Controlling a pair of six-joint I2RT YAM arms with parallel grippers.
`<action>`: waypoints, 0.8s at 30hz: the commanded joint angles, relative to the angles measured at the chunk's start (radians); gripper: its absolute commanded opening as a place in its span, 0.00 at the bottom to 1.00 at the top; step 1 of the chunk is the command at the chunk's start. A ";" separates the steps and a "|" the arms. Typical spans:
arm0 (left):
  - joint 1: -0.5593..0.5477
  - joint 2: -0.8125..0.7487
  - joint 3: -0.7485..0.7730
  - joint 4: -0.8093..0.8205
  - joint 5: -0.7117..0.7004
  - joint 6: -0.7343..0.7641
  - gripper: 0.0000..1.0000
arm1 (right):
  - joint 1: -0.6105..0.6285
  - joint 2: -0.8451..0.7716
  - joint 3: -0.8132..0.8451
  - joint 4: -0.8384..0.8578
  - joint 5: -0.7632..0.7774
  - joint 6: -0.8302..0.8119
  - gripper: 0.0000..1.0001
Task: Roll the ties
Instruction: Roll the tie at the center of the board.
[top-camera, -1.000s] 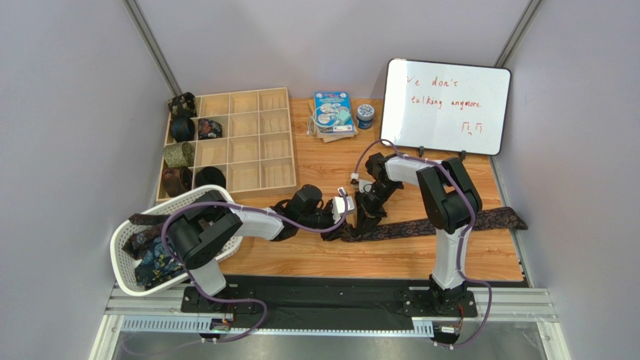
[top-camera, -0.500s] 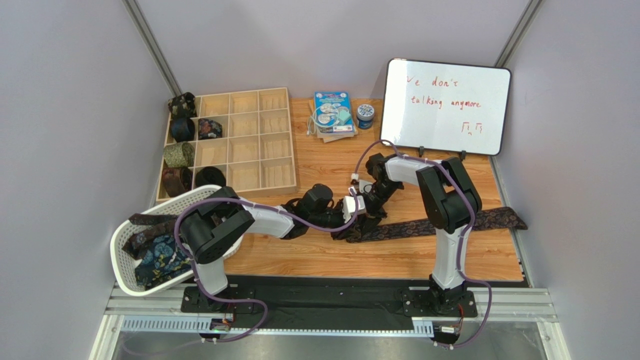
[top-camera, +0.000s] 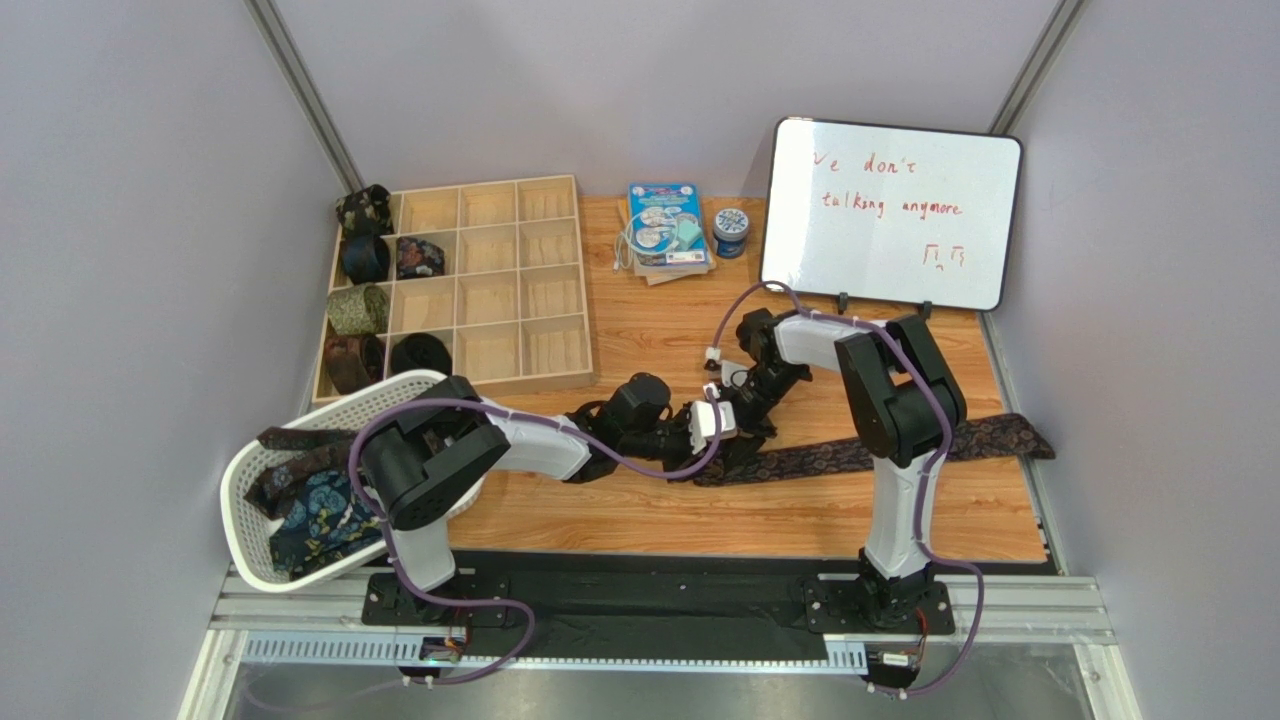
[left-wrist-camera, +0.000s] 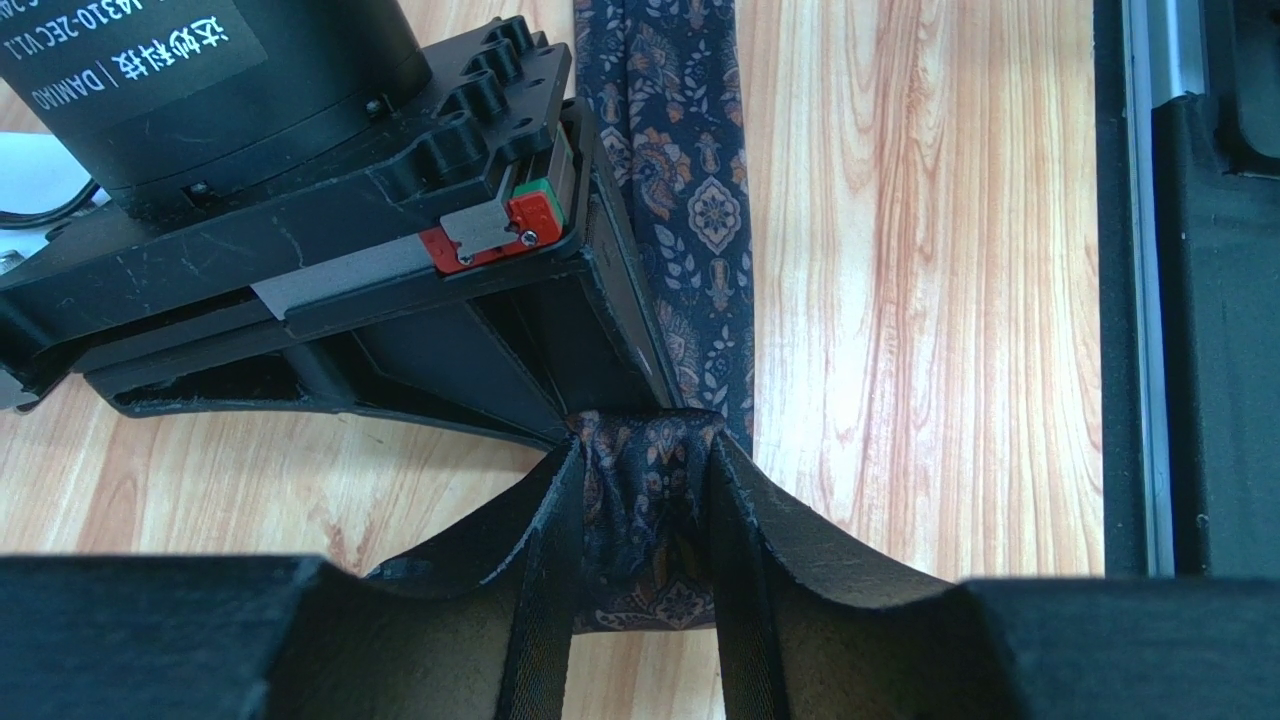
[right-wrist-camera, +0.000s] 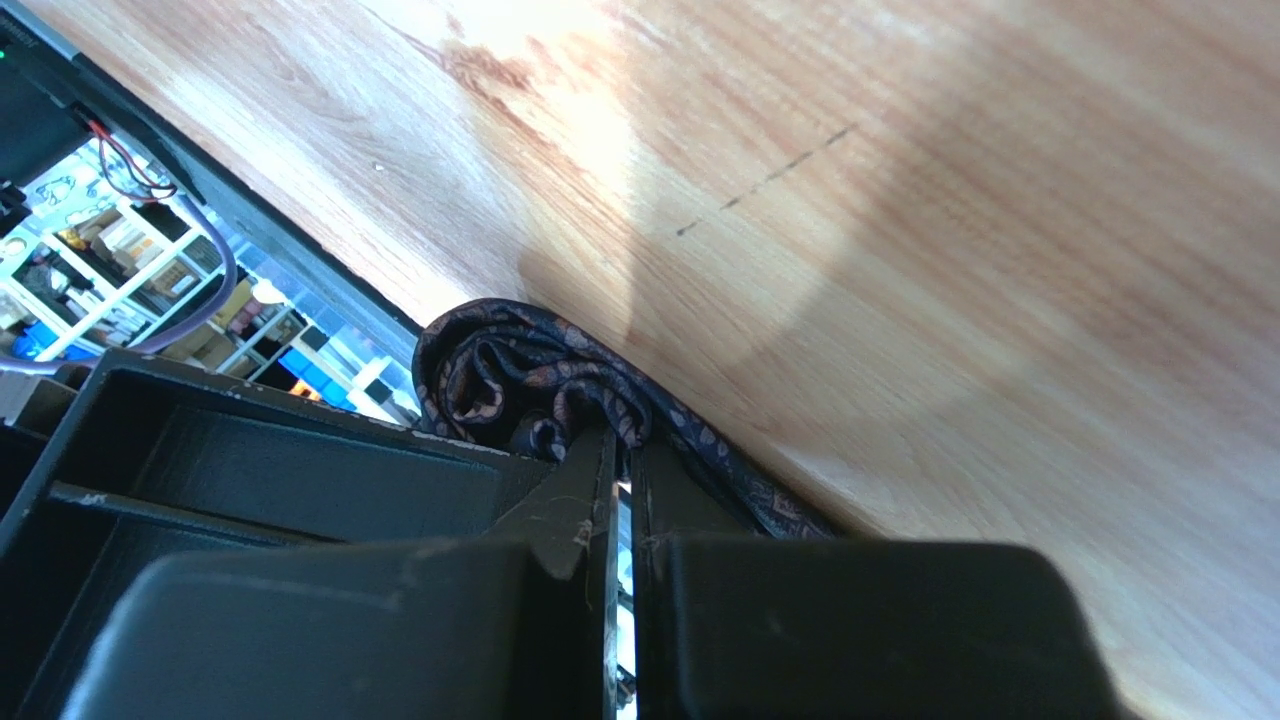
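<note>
A dark paisley tie (top-camera: 887, 447) lies flat across the wooden table, its wide end to the right. Its left end is bunched into a small coil (right-wrist-camera: 511, 368). My right gripper (right-wrist-camera: 624, 435) comes down from above and is shut on the coil's inner folds. In the left wrist view, my left gripper (left-wrist-camera: 646, 480) clasps the same coil from the bottom of the view, with fabric filling the gap between its fingers. The flat part of the tie (left-wrist-camera: 684, 165) runs away beyond it. The two grippers, left (top-camera: 712, 438) and right (top-camera: 736, 420), meet at the tie's left end.
A wooden grid tray (top-camera: 496, 285) at the back left holds several rolled ties (top-camera: 358, 309) in its left cells. A white mesh basket (top-camera: 248, 495) with loose ties sits at the near left. A whiteboard (top-camera: 894, 210), a blue booklet (top-camera: 666, 225) and a small tin (top-camera: 730, 228) stand at the back.
My left arm has reached further right, up to the tie's left end, and the loose end there has been drawn in. The right arm has barely moved.
</note>
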 joint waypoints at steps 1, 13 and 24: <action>-0.021 0.088 -0.033 -0.131 -0.064 0.049 0.40 | 0.010 -0.026 -0.024 0.057 -0.020 -0.074 0.00; -0.049 0.151 -0.012 -0.241 -0.136 0.089 0.38 | -0.019 -0.054 0.002 0.009 -0.042 -0.103 0.06; -0.052 0.222 0.046 -0.336 -0.160 0.105 0.33 | -0.072 -0.083 0.029 -0.044 -0.007 -0.138 0.14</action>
